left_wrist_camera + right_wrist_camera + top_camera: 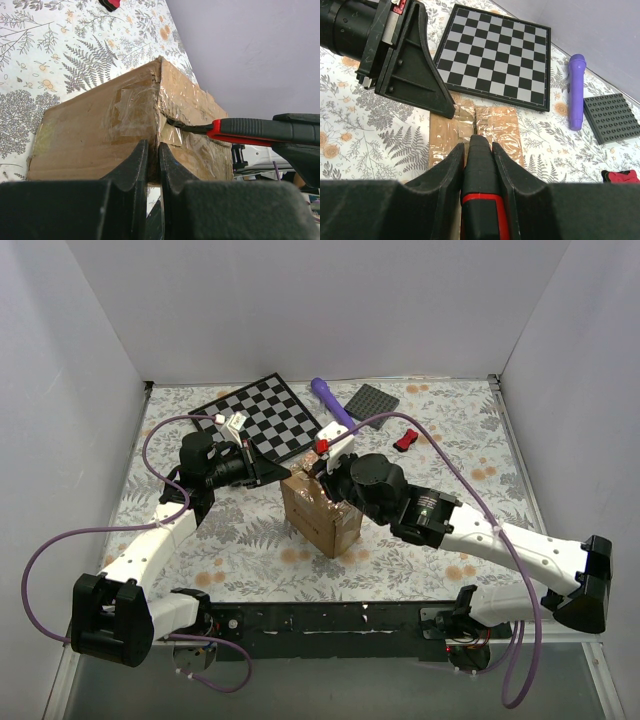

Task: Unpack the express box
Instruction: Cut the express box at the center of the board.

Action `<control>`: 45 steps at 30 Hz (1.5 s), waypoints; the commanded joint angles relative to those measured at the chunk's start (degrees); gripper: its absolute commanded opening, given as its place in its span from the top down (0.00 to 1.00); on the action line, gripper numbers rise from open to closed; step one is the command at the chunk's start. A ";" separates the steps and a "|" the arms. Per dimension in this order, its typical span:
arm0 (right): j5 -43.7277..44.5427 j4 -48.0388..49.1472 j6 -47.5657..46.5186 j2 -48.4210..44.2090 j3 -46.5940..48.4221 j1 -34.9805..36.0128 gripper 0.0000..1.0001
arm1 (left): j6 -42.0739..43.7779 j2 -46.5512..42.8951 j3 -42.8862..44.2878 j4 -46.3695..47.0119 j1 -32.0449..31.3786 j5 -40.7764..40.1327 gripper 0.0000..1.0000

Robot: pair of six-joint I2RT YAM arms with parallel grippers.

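One seam under the blade, so judged as the cutting step: flaps shut, nothing lifted out yet.

Express box (pixel 322 515) at mid-table between both arms, on the floral tablecloth (pixel 250 550). Brown corrugated card, matte, a little crushed at the corners, banded with glossy, wrinkled tan tape.

Utility knife (pixel 250 131) with a red-and-black handle, blade tip sunk into the taped seam on top. Right gripper (pixel 479 150) clamped tight round that handle, knife pointing away along the seam.

Left gripper (pixel 152 150) with fingers (pixel 132 170) drawn almost together, tips against the box's taped end, seemingly bracing. Hard to tell from this angle if nipping any cardboard or merely pressing.

Next, probably:
- Draw the blade along the seam, shallow enough to spare whatever lies inside.
- Hold steady counter-pressure from the left, against likely sliding of so light a carton on cloth.
- Part the stiff flaps once the tape gives.

Just beyond the box, a flat rigid chessboard (pixel 262 418), black and pale squares in a dark frame, one corner close to the carton. Further back, a smooth purple cylinder (pixel 330 400), rounded at the end. Beside it, a dark grey studded square plate (pixel 372 403). To the right of that, apart from the rest, a small red-and-black object (pixel 405 440).
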 commanded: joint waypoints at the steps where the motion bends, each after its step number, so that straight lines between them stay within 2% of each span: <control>1: -0.49 -2.31 0.40 -2.73 1.73 0.25 0.99 | 0.16 -1.16 -1.13 -4.13 -0.43 0.10 1.00; 45: -1.63 -14.09 8.66 -13.45 -2.32 0.52 0.99 | -0.63 -2.83 -0.07 -6.24 -0.43 -4.29 1.00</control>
